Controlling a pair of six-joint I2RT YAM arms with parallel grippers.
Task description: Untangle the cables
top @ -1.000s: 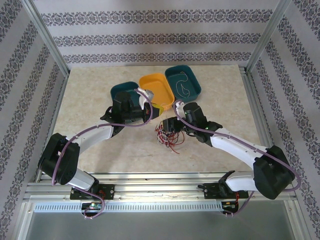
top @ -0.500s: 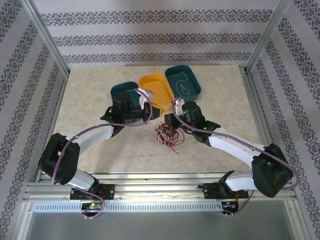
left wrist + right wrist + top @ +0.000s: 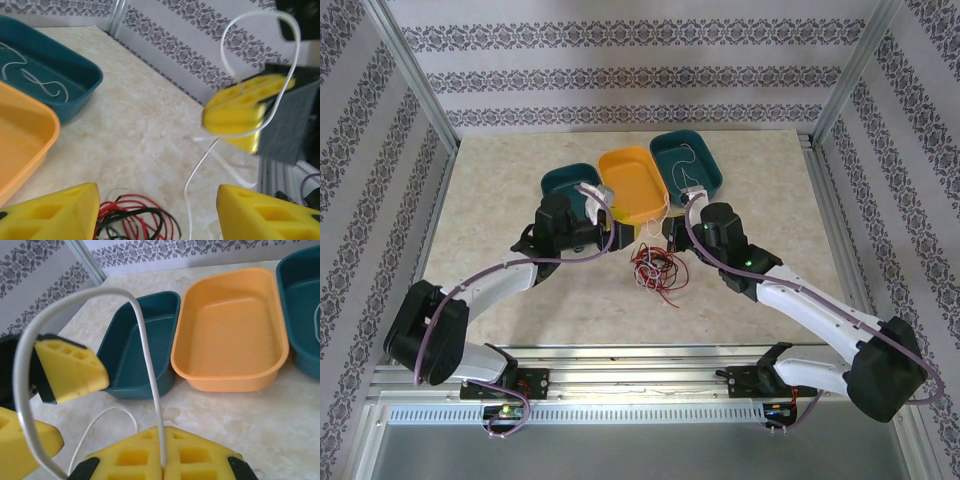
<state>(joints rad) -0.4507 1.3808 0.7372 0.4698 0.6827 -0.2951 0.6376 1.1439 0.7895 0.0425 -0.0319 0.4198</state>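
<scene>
The left gripper [image 3: 157,207] stands wide with nothing gripped, near the orange tray [image 3: 620,170]. The red and black cables [image 3: 656,268] lie tangled on the table [image 3: 520,170] between the 2 arms. The right gripper [image 3: 162,460] is pinched on 1 white cable [image 3: 145,340], looped above them.

Smooth plastic orange tray [image 3: 235,340], plastic-coated cables [image 3: 655,268], matt marbled tabletop [image 3: 500,200]
</scene>
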